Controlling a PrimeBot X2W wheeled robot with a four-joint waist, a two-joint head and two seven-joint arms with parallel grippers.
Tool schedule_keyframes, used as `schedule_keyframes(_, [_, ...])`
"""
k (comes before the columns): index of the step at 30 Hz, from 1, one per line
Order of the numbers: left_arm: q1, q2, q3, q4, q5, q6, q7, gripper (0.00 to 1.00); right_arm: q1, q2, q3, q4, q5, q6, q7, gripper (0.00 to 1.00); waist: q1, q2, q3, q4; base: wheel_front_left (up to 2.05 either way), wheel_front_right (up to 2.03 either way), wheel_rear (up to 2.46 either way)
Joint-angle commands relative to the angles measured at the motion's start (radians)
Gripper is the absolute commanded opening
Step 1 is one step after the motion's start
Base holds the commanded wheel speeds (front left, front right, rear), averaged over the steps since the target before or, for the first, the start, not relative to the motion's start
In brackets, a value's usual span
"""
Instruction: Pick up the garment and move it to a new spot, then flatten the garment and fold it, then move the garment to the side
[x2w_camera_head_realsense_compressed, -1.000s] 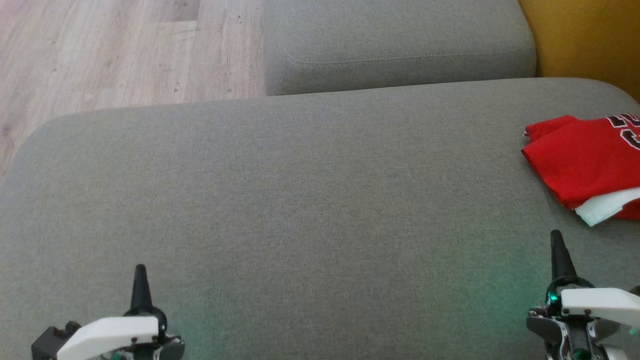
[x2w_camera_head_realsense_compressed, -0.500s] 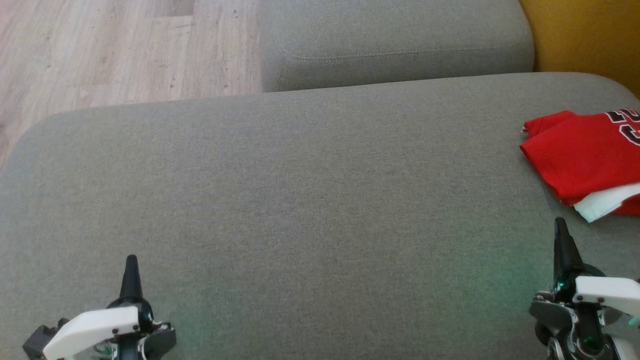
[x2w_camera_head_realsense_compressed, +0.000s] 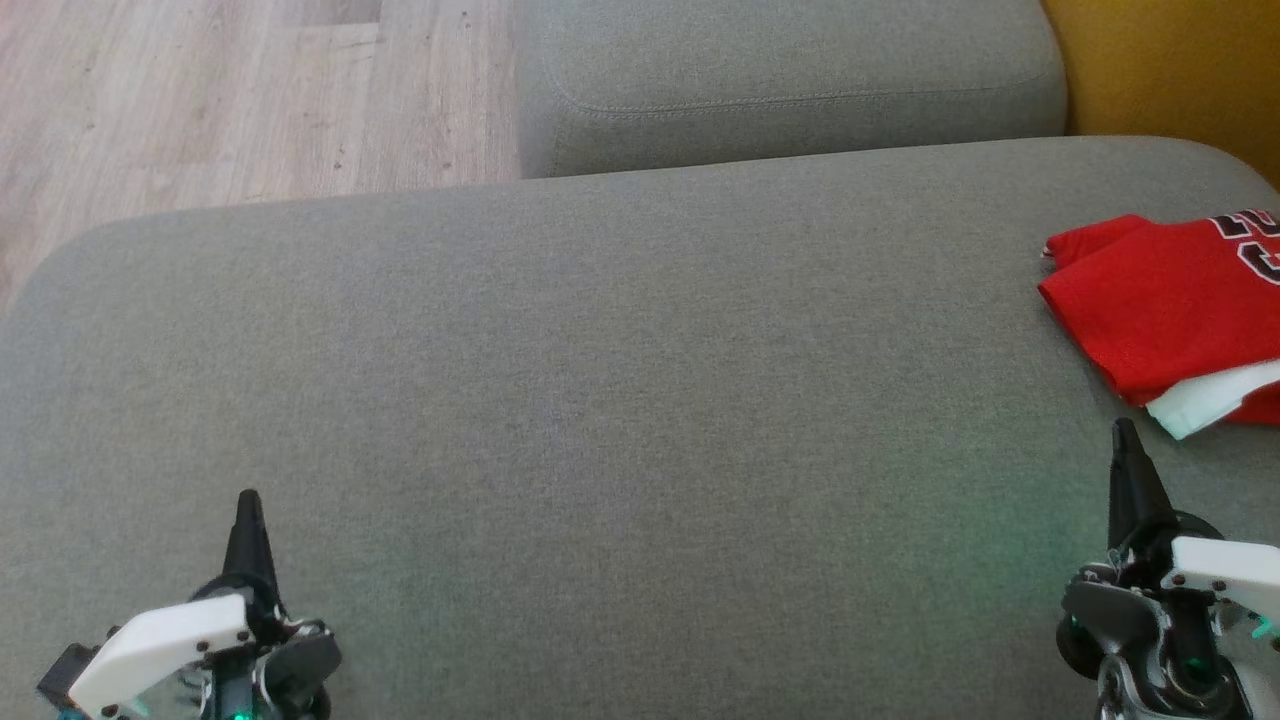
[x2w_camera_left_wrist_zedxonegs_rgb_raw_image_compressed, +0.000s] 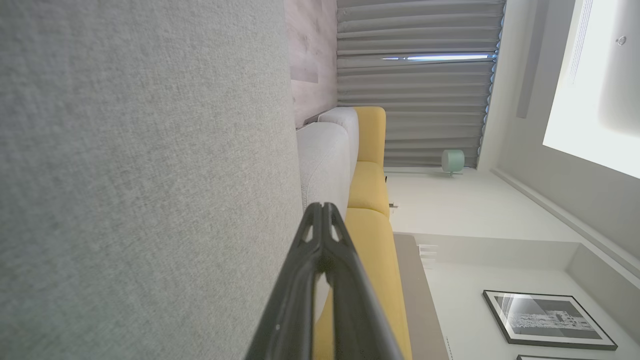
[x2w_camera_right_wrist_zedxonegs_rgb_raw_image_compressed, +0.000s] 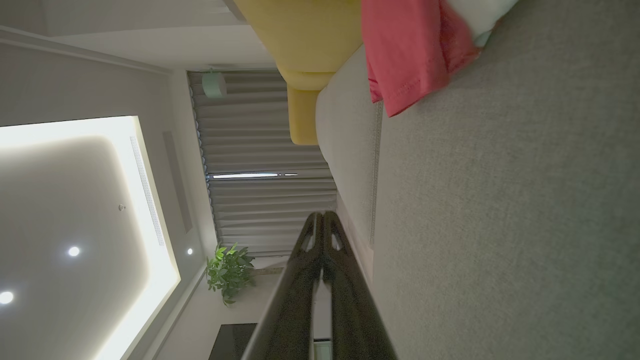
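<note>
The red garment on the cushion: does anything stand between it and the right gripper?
Nothing visible does. In the head view the shut right gripper points up toward the red garment, which lies near the right edge of the grey cushion. Just a short strip of bare cushion separates them.

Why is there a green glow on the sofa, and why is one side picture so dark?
Head view: even light, with a green tint on the cushion beside the right gripper, probably from its small lights. Right wrist view: dim, likely because the bright ceiling panel dominates; the garment looks pinkish. Left wrist view: brighter, ceiling panel washed out.
</note>
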Motion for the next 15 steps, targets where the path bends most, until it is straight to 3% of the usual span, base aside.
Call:
schedule_keyframes(1, [-0.048, 0.011, 0.039, -0.029, -0.003, -0.007, 0.004, 0.00, -0.048, -0.012, 0.017, -0.032, 0.007, 0.007, 0.006, 0.00, 0.0000, 0.0000, 0.000, 0.000, 0.00, 0.00, 0.00])
schedule_keyframes(15, [-0.048, 0.006, 0.045, -0.029, 0.002, -0.007, 0.008, 0.00, -0.048, -0.010, 0.015, -0.032, 0.005, 0.007, 0.008, 0.00, 0.0000, 0.0000, 0.000, 0.000, 0.00, 0.00, 0.00])
